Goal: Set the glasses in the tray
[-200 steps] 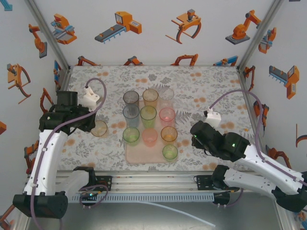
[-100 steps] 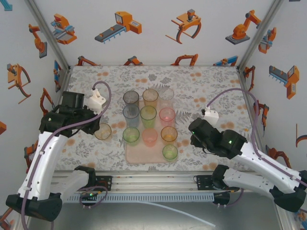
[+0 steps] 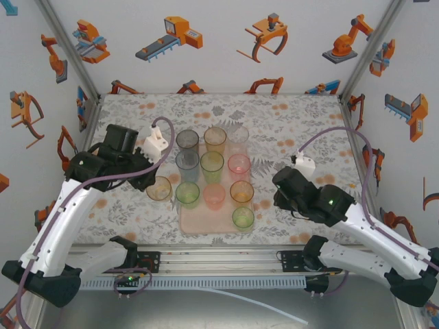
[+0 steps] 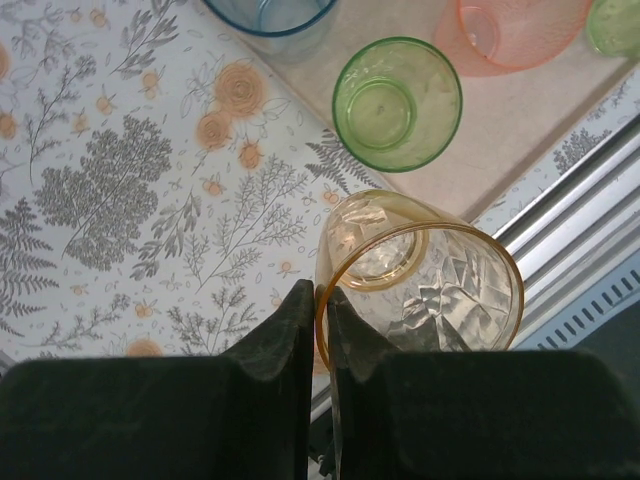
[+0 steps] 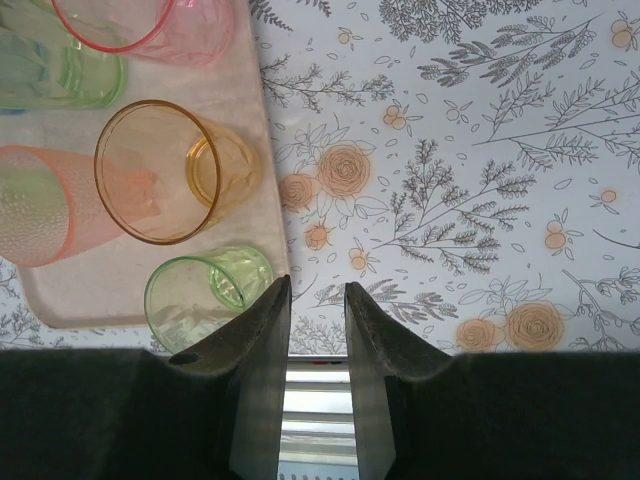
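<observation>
My left gripper [image 3: 153, 184] is shut on the rim of an amber glass [image 3: 160, 188], holding it just left of the pale-pink tray [image 3: 206, 223]. From the left wrist the fingers pinch the glass wall [image 4: 430, 285], one inside and one outside, with a green glass [image 4: 397, 103] on the tray [image 4: 500, 125] just beyond. Several glasses stand on the tray in three columns, among them a grey one [image 3: 186, 140] and a green one [image 3: 243, 217]. My right gripper [image 3: 280, 200] hangs slightly open and empty right of the tray; its fingers [image 5: 262, 330] are beside the green glass [image 5: 200, 295].
The floral tablecloth [image 3: 302, 116] lies bare right of and behind the tray. The metal rail [image 3: 219, 260] runs along the table's near edge, close under both grippers. White walls with robot stickers close in the left, right and back sides.
The left arm has carried the amber glass to the right, up to the tray's left edge. The right arm has barely moved and its jaws stay the same.
</observation>
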